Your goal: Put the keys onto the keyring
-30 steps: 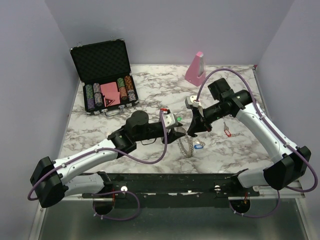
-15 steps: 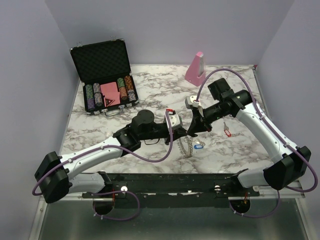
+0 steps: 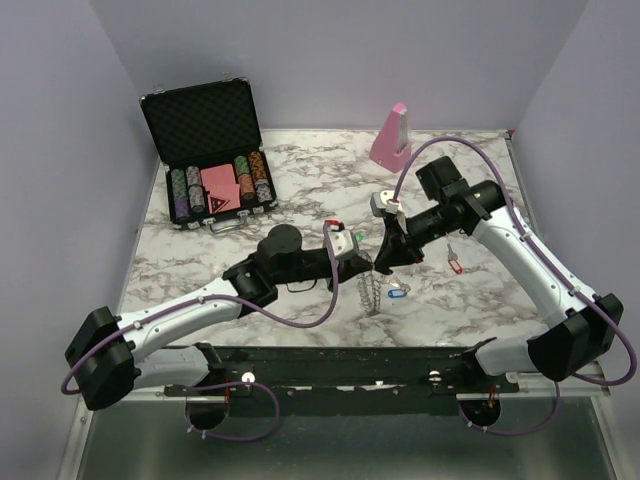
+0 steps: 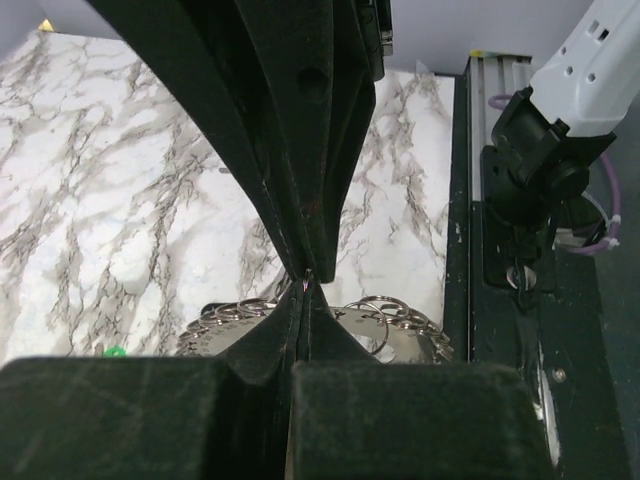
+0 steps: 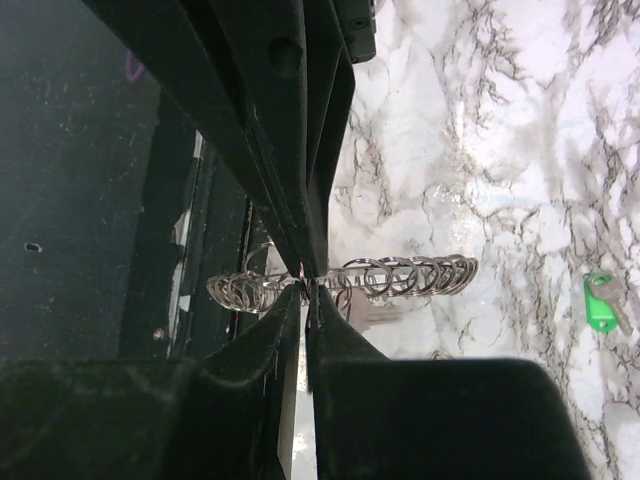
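Note:
The keyring (image 3: 371, 292) hangs from the gripper tips above the table's front middle, its rim of small loops plain in the left wrist view (image 4: 400, 325) and edge-on in the right wrist view (image 5: 420, 275). My left gripper (image 3: 360, 266) (image 4: 303, 290) is shut at the ring's top rim, apparently on it. The right gripper (image 3: 381, 266) (image 5: 312, 285) meets it tip to tip, and a thin slit shows between its jaws. A blue key (image 3: 397, 293) lies just right of the ring. A red key (image 3: 455, 265) lies further right, and a green key (image 5: 600, 302) rests on the marble.
An open black case of poker chips (image 3: 215, 170) sits at the back left. A pink wedge block (image 3: 392, 135) stands at the back. The black mounting rail (image 3: 340, 365) runs along the near edge. The right arm's base (image 4: 560, 130) rises at the front right.
My left gripper closed at the keyring's top. The right jaws parted slightly. The ring turned from tilted to nearly upright.

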Robot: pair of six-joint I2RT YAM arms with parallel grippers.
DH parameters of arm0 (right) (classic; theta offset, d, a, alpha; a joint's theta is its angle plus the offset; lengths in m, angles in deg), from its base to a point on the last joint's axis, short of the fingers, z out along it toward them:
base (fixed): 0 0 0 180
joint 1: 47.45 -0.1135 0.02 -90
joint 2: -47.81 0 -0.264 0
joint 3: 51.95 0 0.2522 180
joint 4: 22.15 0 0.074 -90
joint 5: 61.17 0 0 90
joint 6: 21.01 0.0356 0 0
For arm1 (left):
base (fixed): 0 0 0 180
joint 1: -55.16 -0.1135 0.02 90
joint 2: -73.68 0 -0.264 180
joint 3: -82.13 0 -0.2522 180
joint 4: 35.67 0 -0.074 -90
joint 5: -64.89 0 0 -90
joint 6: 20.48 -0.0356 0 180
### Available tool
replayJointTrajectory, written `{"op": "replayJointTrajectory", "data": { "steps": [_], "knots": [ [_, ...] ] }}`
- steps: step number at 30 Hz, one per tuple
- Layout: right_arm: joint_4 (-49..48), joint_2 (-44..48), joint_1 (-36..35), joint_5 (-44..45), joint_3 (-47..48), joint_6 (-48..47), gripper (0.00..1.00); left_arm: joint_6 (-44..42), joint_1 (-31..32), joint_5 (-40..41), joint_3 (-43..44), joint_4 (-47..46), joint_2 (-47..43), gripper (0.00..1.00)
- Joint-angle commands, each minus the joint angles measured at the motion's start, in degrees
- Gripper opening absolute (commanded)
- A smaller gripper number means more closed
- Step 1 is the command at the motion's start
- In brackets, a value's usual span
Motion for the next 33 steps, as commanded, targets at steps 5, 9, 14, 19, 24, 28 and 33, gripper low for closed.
{"op": "replayJointTrajectory", "data": {
  "steps": [5, 9, 14, 19, 24, 28, 33],
  "knots": [
    [-3.13, 1.83, -0.29, -5.56, -1.68, 1.16, 0.20, 11.99, 0.45, 3.93, -10.90, -25.24, -5.83, 0.00],
    [-3.13, 1.92, -0.29, -7.66, -2.03, 0.90, 0.23, 14.55, 0.45, 4.73, -13.37, -32.38, -5.65, 0.00],
    [-4.71, 2.54, -0.20, -9.69, -3.35, 2.04, 0.25, 15.25, 0.36, 4.81, -14.95, -35.46, -5.56, 0.00],
    [-6.12, 2.98, -0.20, -10.22, -4.41, 2.75, 0.24, 16.48, 0.36, 5.52, -15.83, -37.48, -5.57, 0.00],
    [-6.64, 3.41, 0.24, -11.71, -3.88, 4.15, 0.25, 16.92, 0.36, 5.61, -16.10, -38.19, -5.13, 0.00],
    [-6.21, 3.50, 1.03, -13.29, -3.27, 4.33, 0.26, 16.84, 0.36, 5.69, -16.45, -37.92, -5.04, 0.00],
    [-5.50, 3.77, 1.56, -13.91, -2.91, 4.15, 0.28, 16.31, 0.36, 6.22, -16.89, -36.61, -5.48, 0.00]
  ]
}}
